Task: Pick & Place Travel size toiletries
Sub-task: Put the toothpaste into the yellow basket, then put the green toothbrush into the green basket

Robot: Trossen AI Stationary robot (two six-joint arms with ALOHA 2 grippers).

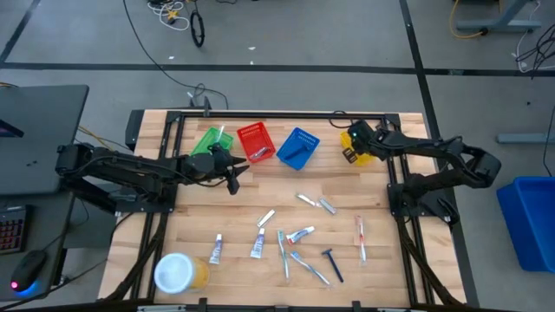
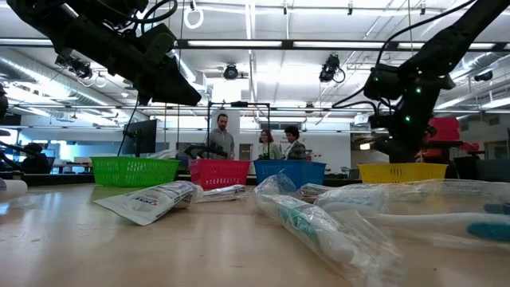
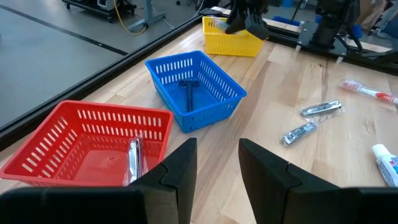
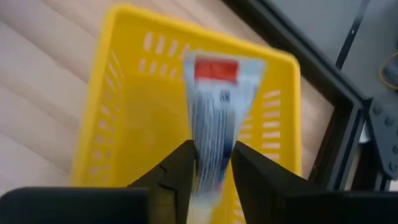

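My right gripper (image 1: 354,141) hovers over the yellow basket (image 1: 361,154), opening to let go of a white tube (image 4: 213,118) with a red band and blue print. My left gripper (image 1: 232,177) is open and empty, in the air near the red basket (image 1: 255,143). The red basket holds a silvery packet (image 3: 134,159). A dark blue razor (image 3: 188,93) lies in the blue basket (image 3: 217,102). Several tubes, packets, toothbrushes and a razor (image 1: 332,263) lie flat on the table's near half, among them a red toothbrush (image 1: 361,238). My right gripper lets the white tube go from between its two fingers (image 4: 179,167), at the end away from the red band (image 4: 216,68). The fingers come from above, pointing down. The tube is falling from them into the yellow basket (image 4: 124,124).
A green basket (image 1: 211,139) stands left of the red one; all the baskets sit in a row along the far edge. A big white-lidded yellow jar (image 1: 178,273) stands at the near left corner. People stand in the room beyond the table (image 2: 263,143).
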